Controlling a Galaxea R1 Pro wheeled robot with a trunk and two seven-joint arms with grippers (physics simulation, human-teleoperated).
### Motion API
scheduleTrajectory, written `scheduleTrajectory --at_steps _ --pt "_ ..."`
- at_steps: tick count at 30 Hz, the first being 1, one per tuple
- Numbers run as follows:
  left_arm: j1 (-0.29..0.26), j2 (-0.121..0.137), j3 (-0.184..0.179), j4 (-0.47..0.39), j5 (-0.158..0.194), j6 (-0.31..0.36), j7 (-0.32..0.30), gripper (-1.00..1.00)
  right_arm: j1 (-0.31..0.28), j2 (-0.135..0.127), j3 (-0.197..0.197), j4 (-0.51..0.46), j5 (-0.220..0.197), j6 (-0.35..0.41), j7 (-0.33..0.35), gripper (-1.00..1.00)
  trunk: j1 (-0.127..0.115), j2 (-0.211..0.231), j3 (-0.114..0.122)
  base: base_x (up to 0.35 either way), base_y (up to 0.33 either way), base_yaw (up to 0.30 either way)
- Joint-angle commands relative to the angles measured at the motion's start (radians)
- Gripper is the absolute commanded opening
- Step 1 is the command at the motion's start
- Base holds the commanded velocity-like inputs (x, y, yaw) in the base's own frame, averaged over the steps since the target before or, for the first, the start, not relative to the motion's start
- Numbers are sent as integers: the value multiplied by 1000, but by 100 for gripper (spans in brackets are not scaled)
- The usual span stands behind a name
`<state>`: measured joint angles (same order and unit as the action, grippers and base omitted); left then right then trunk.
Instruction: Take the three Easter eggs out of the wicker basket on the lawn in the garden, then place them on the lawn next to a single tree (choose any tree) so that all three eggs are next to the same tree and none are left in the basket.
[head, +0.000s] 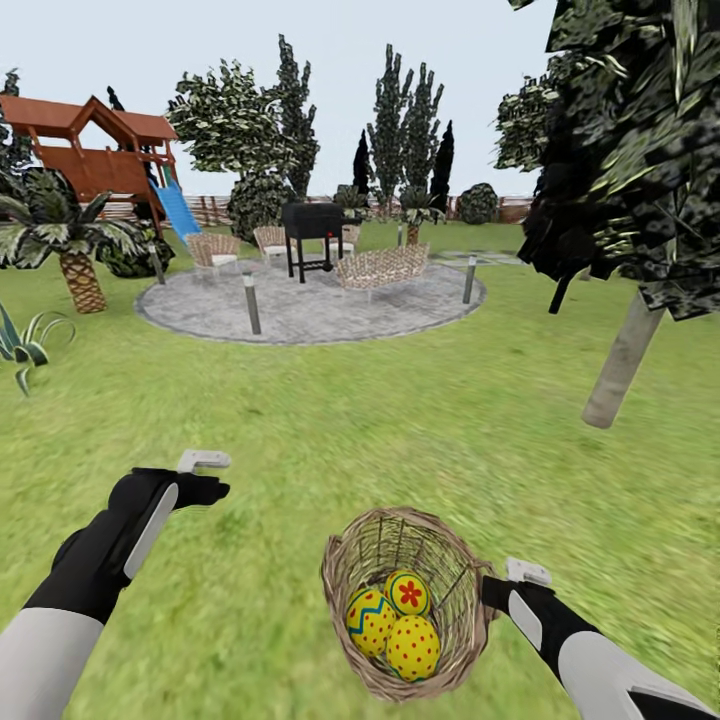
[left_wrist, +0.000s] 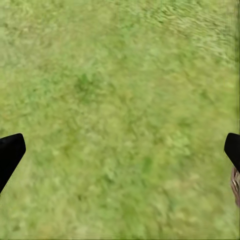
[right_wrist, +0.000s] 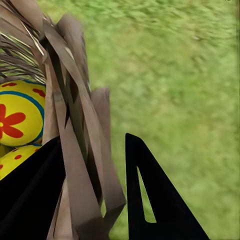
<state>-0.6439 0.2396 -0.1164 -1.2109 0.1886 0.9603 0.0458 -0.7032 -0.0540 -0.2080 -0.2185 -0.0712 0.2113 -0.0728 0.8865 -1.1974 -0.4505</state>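
Note:
The wicker basket is held up off the lawn at the near right, with three Easter eggs inside: a blue-zigzag egg, a red-flower egg and a red-dotted egg. My right gripper is at the basket's right rim. In the right wrist view its fingers straddle the basket wall, shut on it, with the flower egg just inside. My left gripper hovers open over bare grass, left of the basket. A tree with a pale grey trunk stands at the right.
A round grey paved patio lies ahead with a black grill, wicker seats and short bollards. A palm and a wooden playset stand far left. Open grass lies between the basket and the grey-trunked tree.

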Motion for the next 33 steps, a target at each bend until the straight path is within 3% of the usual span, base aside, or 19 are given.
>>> scheduleTrajectory --at_steps 1,16,33 --pt "0 1 -3 -1 6 4 5 100 -1 0 -2 -2 -12 5 -2 -100 1 -1 0 277 214 -272" --pt "0 1 -5 -2 6 3 5 100 0 0 -1 -1 -12 5 -2 -100 1 -1 9 265 193 -272" --pt "-2 0 -4 -28 6 3 10 100 -1 -1 0 -1 -12 5 -2 -100 1 -1 19 13 4 -272"
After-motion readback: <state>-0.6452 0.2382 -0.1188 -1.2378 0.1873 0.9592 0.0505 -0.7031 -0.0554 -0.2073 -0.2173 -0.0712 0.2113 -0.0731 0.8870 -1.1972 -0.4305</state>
